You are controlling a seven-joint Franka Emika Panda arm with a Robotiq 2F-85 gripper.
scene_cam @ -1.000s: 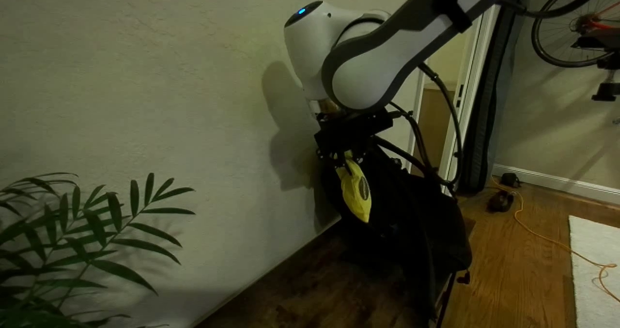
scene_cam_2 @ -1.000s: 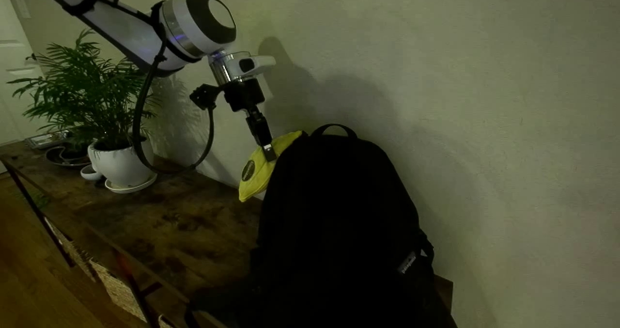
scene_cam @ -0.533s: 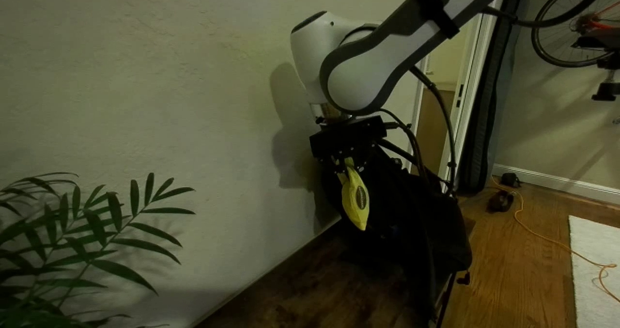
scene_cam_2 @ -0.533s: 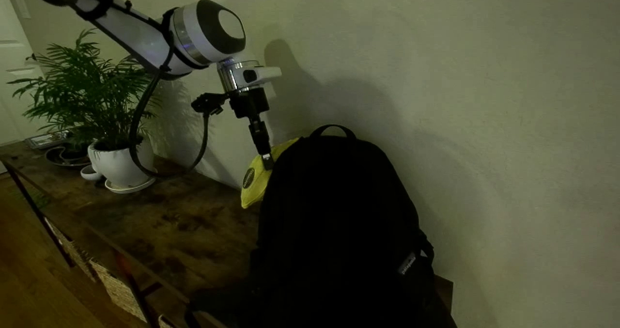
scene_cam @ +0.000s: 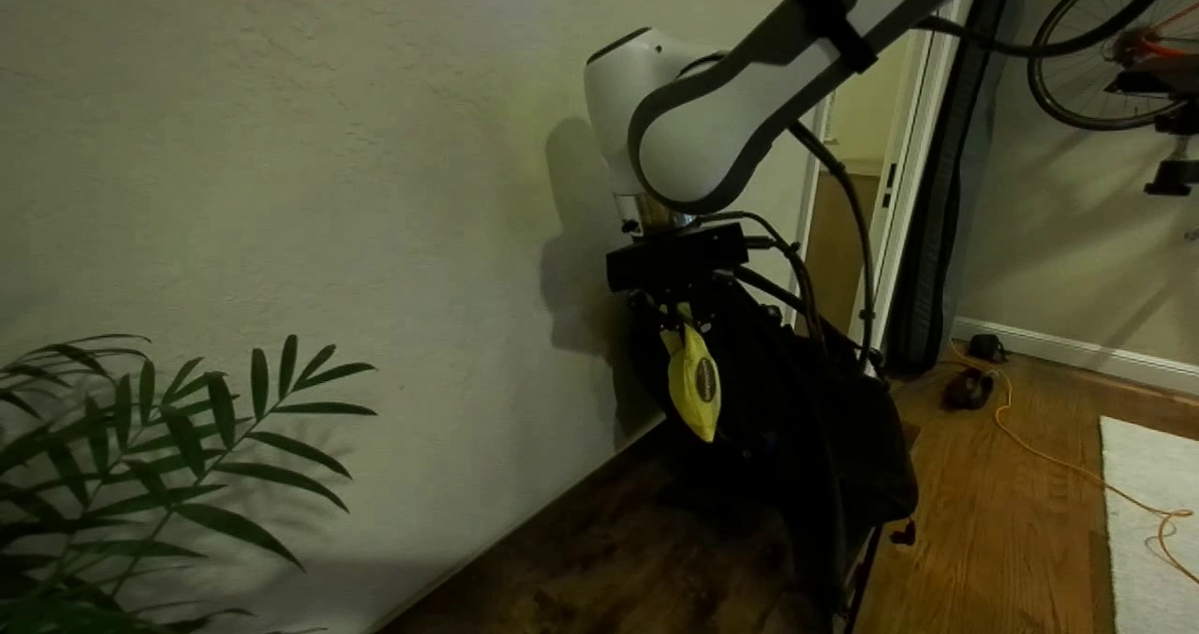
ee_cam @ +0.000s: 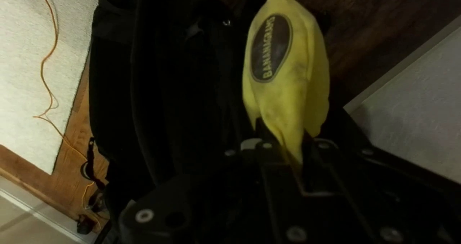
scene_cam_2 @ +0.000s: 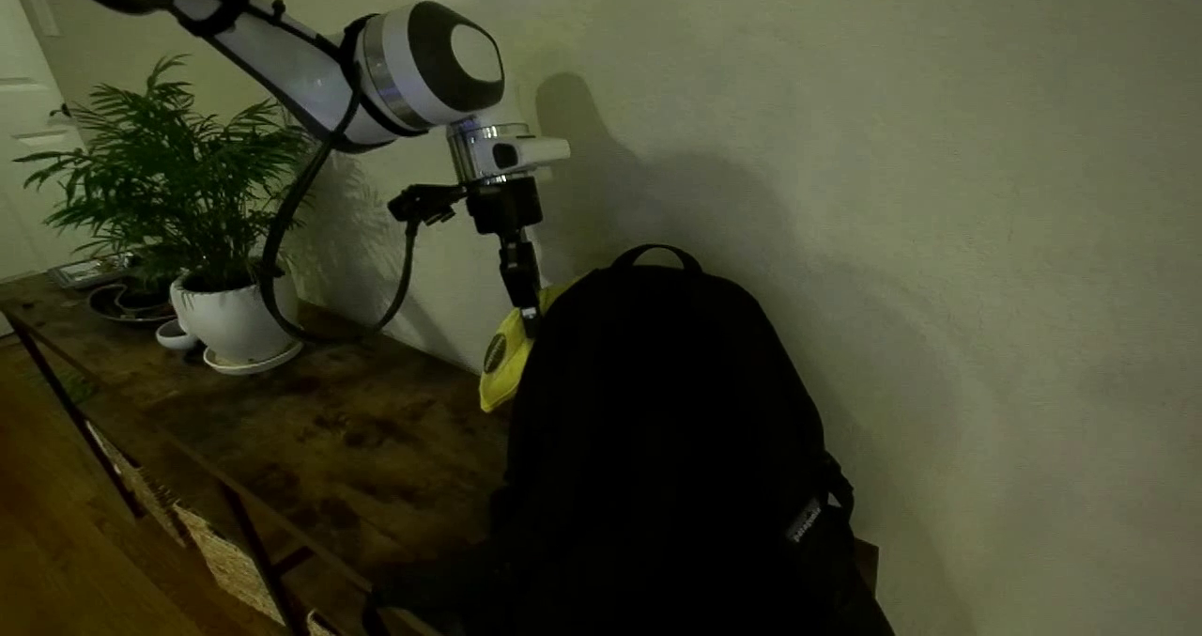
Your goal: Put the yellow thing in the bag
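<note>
The yellow thing is a banana-shaped cloth pouch (ee_cam: pixel 288 71) with a dark oval label. My gripper (ee_cam: pixel 288 139) is shut on the gathered end of the pouch, which hangs below the fingers. The yellow pouch shows in both exterior views (scene_cam: pixel 694 390) (scene_cam_2: pixel 505 359). The bag, a black backpack (scene_cam_2: pixel 667 448), stands upright on the table. My gripper (scene_cam_2: pixel 531 321) and the pouch are at the bag's upper side, and the bag's edge hides part of the pouch. In the wrist view the dark bag (ee_cam: pixel 180 92) lies left of the pouch. The bag's opening is too dark to make out.
A plant in a white pot (scene_cam_2: pixel 235 321) and small dishes (scene_cam_2: pixel 176 335) stand further along the wooden table (scene_cam_2: pixel 357 448). The wall (scene_cam: pixel 375 241) runs close behind the arm and bag. A black cable loop (scene_cam_2: pixel 272 241) hangs from the arm.
My gripper has moved lower with the pouch and shifted toward the bag, so more of the pouch is hidden behind it. The bag has shifted slightly in the same direction.
</note>
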